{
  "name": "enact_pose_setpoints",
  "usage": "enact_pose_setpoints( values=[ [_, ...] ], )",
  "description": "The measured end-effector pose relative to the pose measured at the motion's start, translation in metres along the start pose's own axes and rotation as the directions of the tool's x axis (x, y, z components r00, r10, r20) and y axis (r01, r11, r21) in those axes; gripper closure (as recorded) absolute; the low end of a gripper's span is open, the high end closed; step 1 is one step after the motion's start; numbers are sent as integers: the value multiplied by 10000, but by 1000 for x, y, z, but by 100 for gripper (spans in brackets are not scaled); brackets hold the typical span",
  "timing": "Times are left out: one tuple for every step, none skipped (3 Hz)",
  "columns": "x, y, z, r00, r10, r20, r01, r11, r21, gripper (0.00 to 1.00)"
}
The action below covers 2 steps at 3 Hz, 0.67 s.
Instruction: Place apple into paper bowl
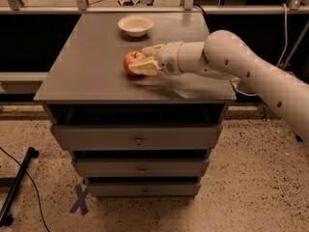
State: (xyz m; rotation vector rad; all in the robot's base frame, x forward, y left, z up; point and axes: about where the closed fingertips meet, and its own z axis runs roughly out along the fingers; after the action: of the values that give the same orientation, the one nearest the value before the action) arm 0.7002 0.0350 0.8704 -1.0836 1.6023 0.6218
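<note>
The red apple (130,62) with yellowish patches rests on the grey cabinet top (91,66), near its middle. My gripper (137,60) reaches in from the right, low over the top. It is open, with one finger behind the apple and one in front, straddling the apple's right half. The cream-white paper bowl (135,25) stands empty at the back of the top, behind and slightly left of the apple, well apart from the gripper.
The cabinet has drawers (138,140) below and stands on a speckled floor. My white arm (251,71) crosses the top's right side. A railing (154,8) runs behind the cabinet. A black stand leg (19,187) lies on the floor at the left.
</note>
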Motion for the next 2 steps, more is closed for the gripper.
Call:
enact_pose_setpoints(
  values=[
    [0,2,2,10000,-3,4,3,10000,-41,24],
    [-1,4,5,10000,-8,9,8,9999,-102,0]
  ],
)
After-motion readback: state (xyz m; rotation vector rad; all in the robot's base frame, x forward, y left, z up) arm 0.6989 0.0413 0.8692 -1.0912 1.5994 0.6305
